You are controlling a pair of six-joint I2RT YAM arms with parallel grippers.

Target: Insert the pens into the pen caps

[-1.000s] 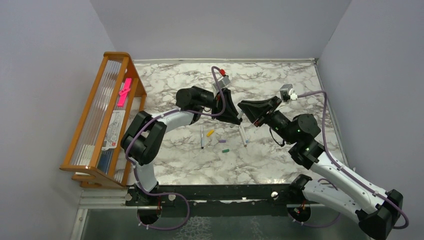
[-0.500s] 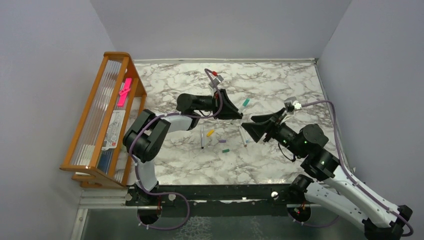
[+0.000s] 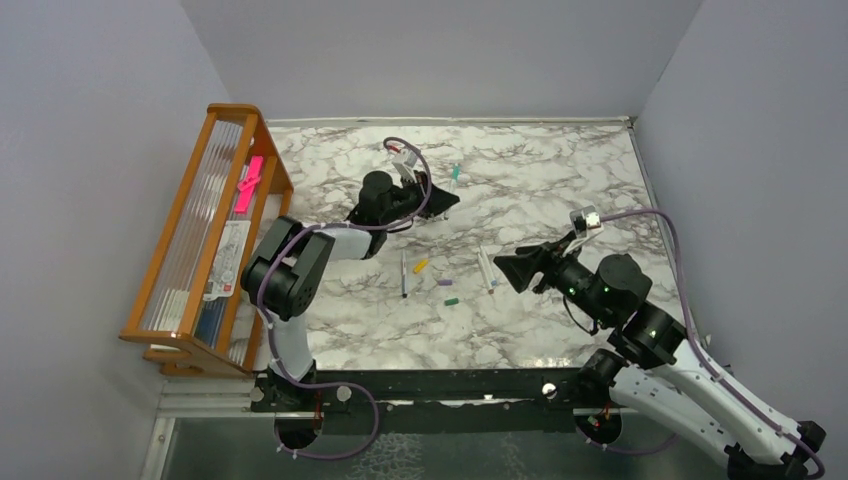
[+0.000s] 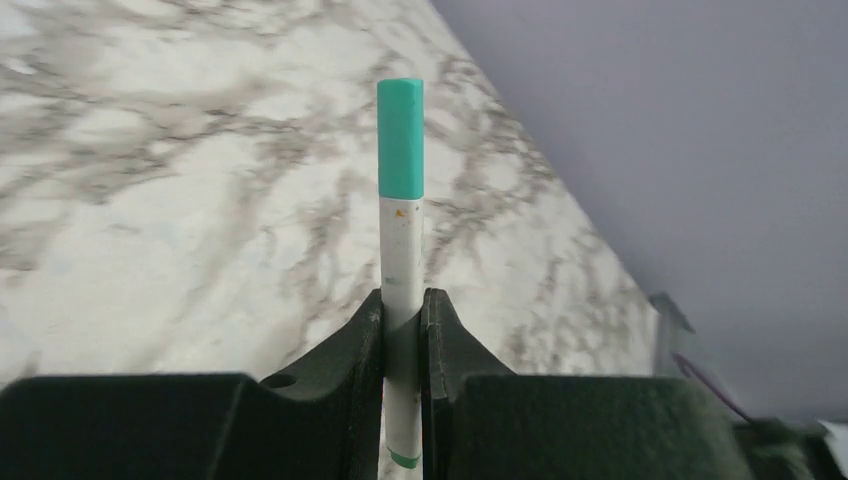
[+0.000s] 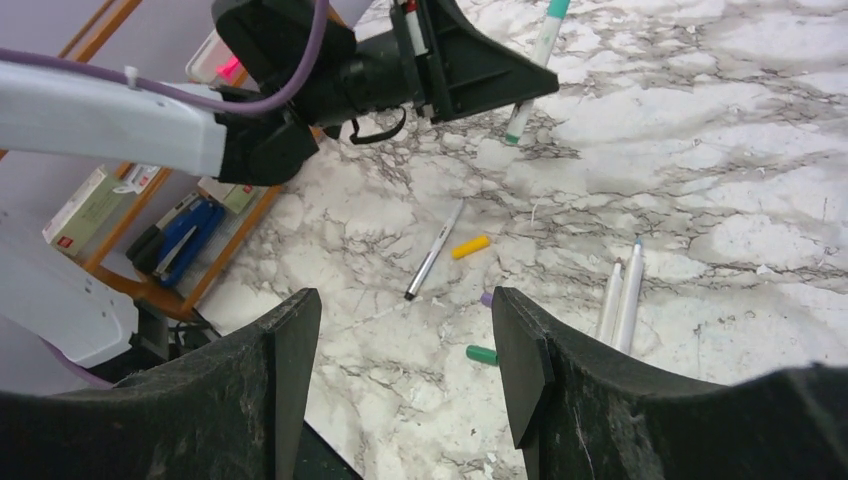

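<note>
My left gripper [image 4: 403, 310] is shut on a white pen [image 4: 400, 260] that wears a teal cap [image 4: 400, 140] on its far end. In the top view that left gripper [image 3: 447, 196] holds the capped pen [image 3: 455, 177] above the table's far middle. Open and holding nothing, my right gripper [image 5: 405, 300] hovers over the table's near right [image 3: 503, 266]. Below it lie a grey pen [image 5: 435, 250], a yellow-orange cap [image 5: 470, 246], a pale purple cap [image 5: 487, 298], a green cap [image 5: 481, 354] and two white pens [image 5: 618, 295] side by side.
A wooden rack [image 3: 200, 230] with sleeves and a pink strip [image 3: 248, 185] stands along the left wall. Grey walls close the marble table [image 3: 560, 170] on three sides. The black rail with both arm bases runs along the near edge.
My right gripper opened, let go of the teal cap and drew back towards the near right. The left gripper carried the capped pen away to the far middle.
</note>
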